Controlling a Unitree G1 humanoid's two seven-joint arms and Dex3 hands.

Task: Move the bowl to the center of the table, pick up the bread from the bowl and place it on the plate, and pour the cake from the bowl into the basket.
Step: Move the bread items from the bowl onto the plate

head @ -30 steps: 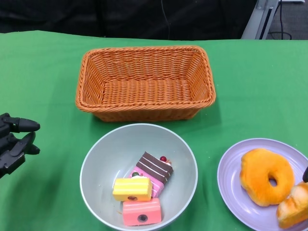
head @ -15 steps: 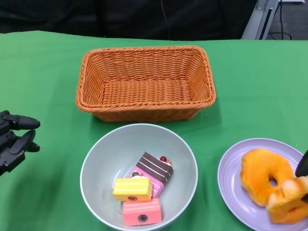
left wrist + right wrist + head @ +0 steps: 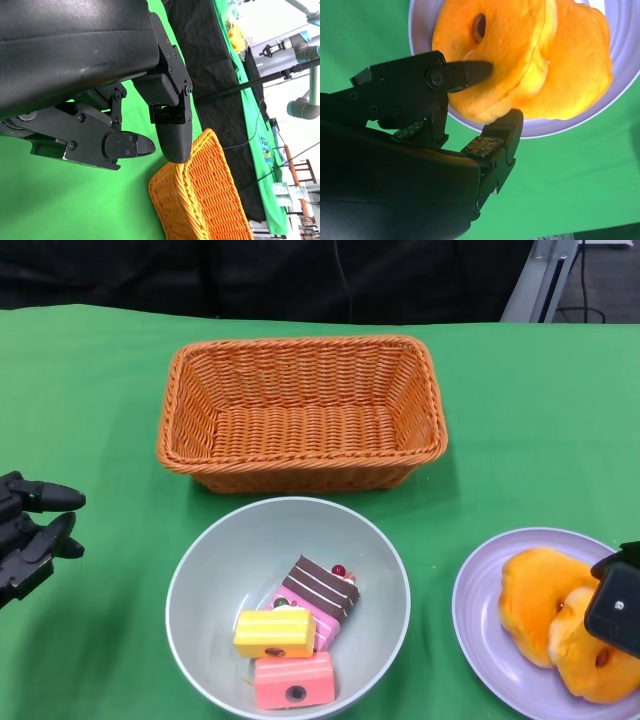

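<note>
Now the right hand (image 3: 618, 612) lets go of a piece of bread (image 3: 490, 65) on the purple plate (image 3: 482, 625), right against the other bread (image 3: 528, 602) lying there; the left hand (image 3: 28, 537) rests at the left edge of the green tabletop (image 3: 90, 390), fingers apart, holding nothing; the grey bowl (image 3: 200, 570) sits near the middle, just in front of the orange basket (image 3: 300, 410); three small cakes lie inside it, a yellow cake (image 3: 274, 632), a pink cake (image 3: 294, 680) and a brown striped cake (image 3: 322, 588).
</note>
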